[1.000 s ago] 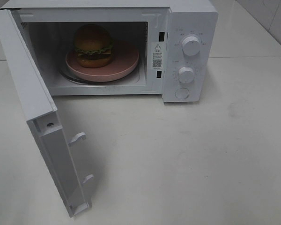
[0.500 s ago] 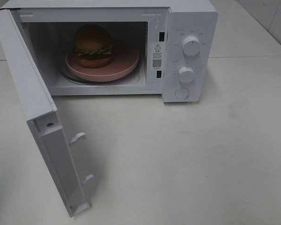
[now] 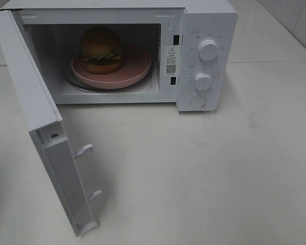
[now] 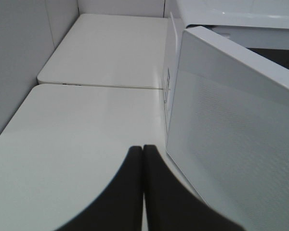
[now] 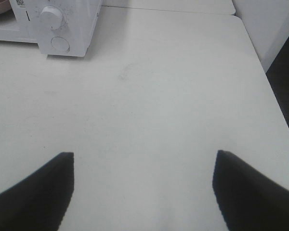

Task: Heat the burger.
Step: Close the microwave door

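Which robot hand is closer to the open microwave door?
Left. The left gripper sits shut short of the door, with its outer face ahead to the right. The right gripper hangs open over the table, the microwave far ahead.

You are in what looks like a test room set up as a kitchen: a white microwave (image 3: 206, 56) stands at the back edge of a plain white table (image 3: 194, 178), with pale wall tiles (image 3: 296, 20) beyond its far right corner.

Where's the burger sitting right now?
In the exterior high view, the golden-brown burger sits on the round pink plate inside the open white microwave, left of its control panel.
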Robot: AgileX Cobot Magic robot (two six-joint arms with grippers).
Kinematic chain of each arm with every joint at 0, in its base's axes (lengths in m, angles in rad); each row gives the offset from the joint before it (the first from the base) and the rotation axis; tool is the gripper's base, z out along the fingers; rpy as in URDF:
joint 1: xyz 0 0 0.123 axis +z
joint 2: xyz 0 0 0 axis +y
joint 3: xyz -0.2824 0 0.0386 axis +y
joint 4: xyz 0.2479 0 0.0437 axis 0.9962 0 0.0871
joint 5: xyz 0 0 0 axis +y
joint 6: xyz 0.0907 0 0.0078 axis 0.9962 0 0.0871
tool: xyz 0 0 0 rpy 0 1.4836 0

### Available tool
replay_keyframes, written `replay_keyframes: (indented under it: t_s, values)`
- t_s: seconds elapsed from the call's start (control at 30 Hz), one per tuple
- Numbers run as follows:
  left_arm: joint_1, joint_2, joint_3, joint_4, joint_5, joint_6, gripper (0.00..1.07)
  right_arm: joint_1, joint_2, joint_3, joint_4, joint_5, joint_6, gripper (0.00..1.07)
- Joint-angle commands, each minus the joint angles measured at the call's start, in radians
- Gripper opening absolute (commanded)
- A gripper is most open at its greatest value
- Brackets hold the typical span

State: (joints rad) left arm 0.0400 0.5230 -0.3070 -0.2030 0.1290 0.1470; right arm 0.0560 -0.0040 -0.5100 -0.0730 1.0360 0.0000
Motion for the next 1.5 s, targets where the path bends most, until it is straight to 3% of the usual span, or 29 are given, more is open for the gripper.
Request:
replay_keyframes:
  t_s: [0.03, 0.17, 0.4, 0.47, 0.5, 0.57, 0.6, 0.63, 0.7, 0.73, 0.77, 0.8, 0.93, 1.13, 1.2, 1.3, 1.4, 1.47, 1.5]
  values:
    - [0.001, 0.047, 0.03, -0.002, -0.142, 0.003, 0.0, -0.008, -0.027, 0.004, 0.003, -0.007, 0.007, 0.76]
    - [0.001, 0.165, 0.089, 0.047, -0.361, 0.002, 0.0, -0.008, -0.027, 0.004, 0.003, -0.007, 0.007, 0.76]
    - [0.001, 0.322, 0.104, 0.177, -0.511, -0.026, 0.0, -0.008, -0.027, 0.004, 0.003, -0.007, 0.007, 0.76]
    - [0.001, 0.394, 0.104, 0.249, -0.567, -0.098, 0.0, -0.008, -0.027, 0.004, 0.003, -0.007, 0.007, 0.76]
    - [0.001, 0.394, 0.104, 0.249, -0.567, -0.098, 0.0, -0.008, -0.027, 0.004, 0.003, -0.007, 0.007, 0.76]
    - [0.001, 0.463, 0.104, 0.352, -0.658, -0.203, 0.0, -0.008, -0.027, 0.004, 0.003, -0.007, 0.007, 0.76]
    - [0.001, 0.463, 0.104, 0.352, -0.658, -0.203, 0.0, -0.008, -0.027, 0.004, 0.003, -0.007, 0.007, 0.76]
    - [0.001, 0.511, 0.104, 0.429, -0.722, -0.27, 0.0, -0.008, -0.027, 0.004, 0.003, -0.007, 0.007, 0.76]
    - [0.001, 0.53, 0.104, 0.471, -0.75, -0.289, 0.0, -0.008, -0.027, 0.004, 0.003, -0.007, 0.007, 0.76]
    - [0.001, 0.575, 0.104, 0.559, -0.808, -0.333, 0.0, -0.008, -0.027, 0.004, 0.003, -0.007, 0.007, 0.76]
    - [0.001, 0.575, 0.104, 0.559, -0.808, -0.333, 0.0, -0.008, -0.027, 0.004, 0.003, -0.007, 0.007, 0.76]
    - [0.001, 0.614, 0.104, 0.619, -0.859, -0.372, 0.0, -0.008, -0.027, 0.004, 0.003, -0.007, 0.007, 0.76]
    - [0.001, 0.706, 0.104, 0.698, -0.967, -0.426, 0.0, -0.008, -0.027, 0.004, 0.003, -0.007, 0.007, 0.76]
    - [-0.03, 0.761, 0.101, 0.701, -1.019, -0.423, 0.0, -0.008, -0.027, 0.004, 0.003, -0.007, 0.007, 0.76]
    - [-0.097, 0.811, 0.101, 0.678, -1.056, -0.386, 0.0, -0.008, -0.027, 0.004, 0.003, -0.007, 0.007, 0.76]
    - [-0.111, 0.821, 0.101, 0.66, -1.065, -0.377, 0.0, -0.008, -0.027, 0.004, 0.003, -0.007, 0.007, 0.76]
    - [-0.168, 0.847, 0.101, 0.587, -1.089, -0.342, 0.0, -0.008, -0.027, 0.004, 0.003, -0.007, 0.007, 0.76]
    - [-0.248, 0.867, 0.101, 0.481, -1.096, -0.294, 0.0, -0.008, -0.027, 0.004, 0.003, -0.007, 0.007, 0.76]
    - [-0.248, 0.867, 0.101, 0.481, -1.096, -0.294, 0.0, -0.008, -0.027, 0.004, 0.003, -0.007, 0.007, 0.76]
